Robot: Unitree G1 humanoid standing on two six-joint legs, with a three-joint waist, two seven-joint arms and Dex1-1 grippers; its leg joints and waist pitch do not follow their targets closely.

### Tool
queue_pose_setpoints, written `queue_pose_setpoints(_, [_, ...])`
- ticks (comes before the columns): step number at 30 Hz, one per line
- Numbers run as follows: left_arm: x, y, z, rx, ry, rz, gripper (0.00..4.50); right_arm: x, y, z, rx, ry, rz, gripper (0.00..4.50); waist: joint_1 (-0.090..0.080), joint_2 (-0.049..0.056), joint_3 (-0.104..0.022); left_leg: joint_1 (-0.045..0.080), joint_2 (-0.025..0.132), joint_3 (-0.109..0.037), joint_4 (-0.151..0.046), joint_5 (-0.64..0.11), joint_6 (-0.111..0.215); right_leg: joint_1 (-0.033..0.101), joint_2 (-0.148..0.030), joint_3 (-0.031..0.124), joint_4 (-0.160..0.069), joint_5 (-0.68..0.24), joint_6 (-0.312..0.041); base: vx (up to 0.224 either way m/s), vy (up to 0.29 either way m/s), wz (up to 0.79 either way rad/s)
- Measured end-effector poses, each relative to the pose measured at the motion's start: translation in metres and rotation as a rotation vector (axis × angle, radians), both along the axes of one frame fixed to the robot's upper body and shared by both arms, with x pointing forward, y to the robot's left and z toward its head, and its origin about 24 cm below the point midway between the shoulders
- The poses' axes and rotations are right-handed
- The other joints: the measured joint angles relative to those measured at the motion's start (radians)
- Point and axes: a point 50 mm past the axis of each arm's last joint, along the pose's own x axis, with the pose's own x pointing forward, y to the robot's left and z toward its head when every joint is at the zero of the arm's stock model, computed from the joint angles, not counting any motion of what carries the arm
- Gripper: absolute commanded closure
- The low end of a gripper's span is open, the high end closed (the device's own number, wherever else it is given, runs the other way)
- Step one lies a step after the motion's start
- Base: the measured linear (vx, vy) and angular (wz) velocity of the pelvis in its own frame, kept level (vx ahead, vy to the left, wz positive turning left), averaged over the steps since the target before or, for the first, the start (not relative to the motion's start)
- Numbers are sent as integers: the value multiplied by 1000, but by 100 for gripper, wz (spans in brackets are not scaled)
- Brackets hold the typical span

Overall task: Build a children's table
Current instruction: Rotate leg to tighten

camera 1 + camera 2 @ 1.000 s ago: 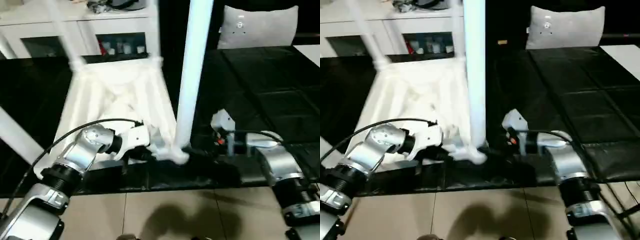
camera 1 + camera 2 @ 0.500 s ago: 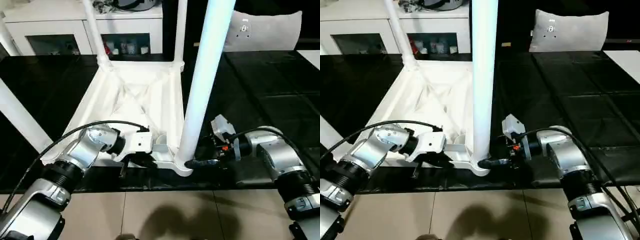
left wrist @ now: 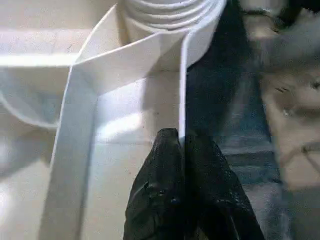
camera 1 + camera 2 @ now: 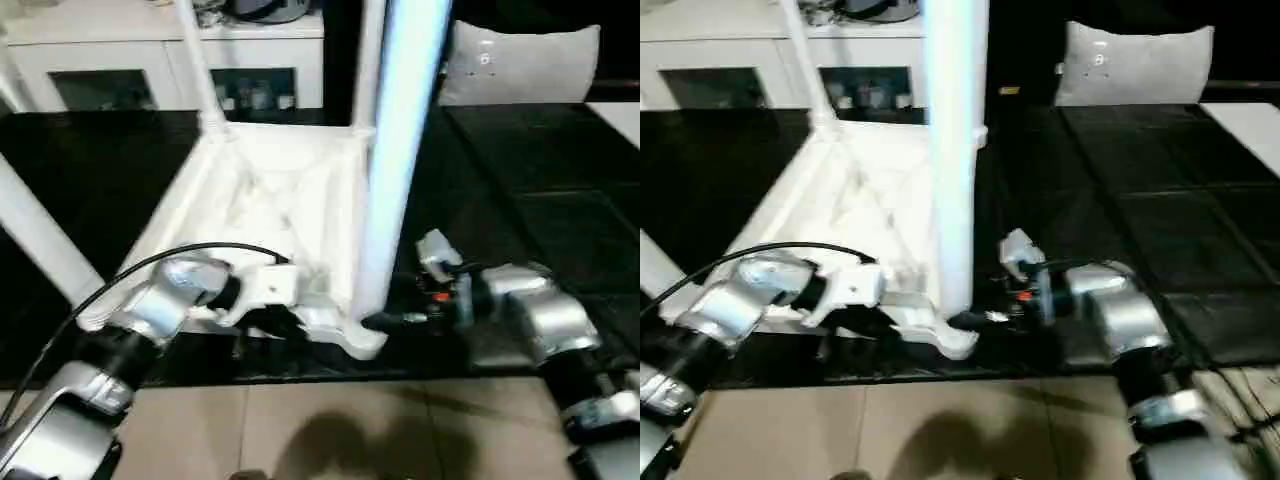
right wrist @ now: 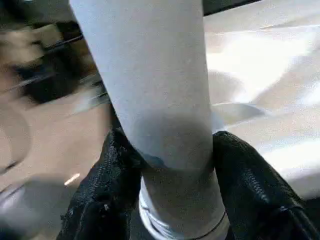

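While the table (image 4: pixel 270 200) lies upside down on the black mat (image 4: pixel 520 190), ribbed underside up, its near-right corner socket (image 4: pixel 362 338) sits at about 6 o'clock in the head views, close to the mat's front edge. A leg (image 4: pixel 398 140) stands upright in that socket, running up out of the pic at 12. Other legs: one at the far-left corner (image 4: pixel 195 60), one at the far-right (image 4: pixel 368 50), one slanting off at 9 o'clock (image 4: pixel 35 235).

R gripper (image 5: pixel 167 175) comes in from 3 o'clock; its fingers (image 5: pixel 250 185) sit either side of the leg's base, pads against it, i.e. clamped round the leg just above the socket. L gripper (image 3: pixel 181 150) comes in from 9 o'clock, fingers pressed together on the thin rim wall (image 3: pixel 183 85) of the top, near the same socket.

Beyond, at 12: white cabinet (image 4: pixel 150 55) w/ glass doors. At 1–2 o'clock: grey cushion (image 4: pixel 520 60). Tan tiled floor (image 4: pixel 330 430) at 6.
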Motion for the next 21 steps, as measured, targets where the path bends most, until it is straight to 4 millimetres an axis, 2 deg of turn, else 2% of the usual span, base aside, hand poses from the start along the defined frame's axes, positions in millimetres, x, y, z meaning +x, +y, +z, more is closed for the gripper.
queue_pose_setpoints(4, [7, -10, -5, -48, -4, 198, 450, 14, 9, -4, -13, -16, -277, 255, -47, 0, 1, 6, -1, 0, 1, 1, -1, 6, 0, -2, -6, 0, 0, 0, 0, 0])
queue_pose_setpoints(7, [11, -27, -8, -99, -12, 340, 450, 24, 17, -4, -30, -34, -484, 255, -68, 0, 1, 7, -1, -1, 0, 1, -1, 10, 0, -7, -11, 0, 1, 0, 0, 0])
queue_pose_setpoints(9, [15, -37, -9, -113, -42, 425, 450, 29, 25, -5, -41, -61, -607, 255, -75, 0, 1, 6, -2, -3, 0, 1, -1, 11, 0, -10, -12, 0, 1, 0, 0, 0])
queue_pose_setpoints(11, [17, -45, -9, -130, -57, 459, 450, 32, 24, -5, -38, -75, -658, 255, -74, 2, 1, 3, -1, -6, -1, 1, -1, 12, 0, -15, -16, 0, 1, 0, 0, 0])
queue_pose_setpoints(12, [17, -47, -9, -135, -62, 466, 450, 32, 23, -4, -34, -76, -666, 222, -73, 2, 1, 1, -1, -7, -2, 1, 0, 12, 0, -16, -17, 0, 1, 0, 0, 0])
queue_pose_setpoints(14, [17, -50, -9, -143, -66, 472, 450, 32, 22, -4, -26, -77, -678, 189, -71, 3, 0, -2, 0, -10, -3, -1, 1, 12, 0, -15, -17, 3, 1, 0, 0, 0])
queue_pose_setpoints(16, [17, -52, -7, -147, -68, 470, 450, 33, 23, -3, -15, -77, -687, 186, -67, 4, 0, -5, 0, -11, -4, 0, 5, 10, 0, -15, -17, 4, 1, 0, 0, 0])
queue_pose_setpoints(18, [17, -53, -6, -148, -72, 465, 450, 32, 23, -4, -3, -83, -697, 157, -61, 4, 0, -6, 0, -11, -5, 2, 8, 9, 0, -15, -17, 4, 0, 0, 0, 0])
queue_pose_setpoints(21, [17, -50, -5, -138, -82, 445, 450, 28, 20, -5, 23, -87, -663, 137, -56, 4, 0, -6, 0, -10, -5, 2, 8, 8, -1, -15, -17, 6, -3, 0, 0, 0])
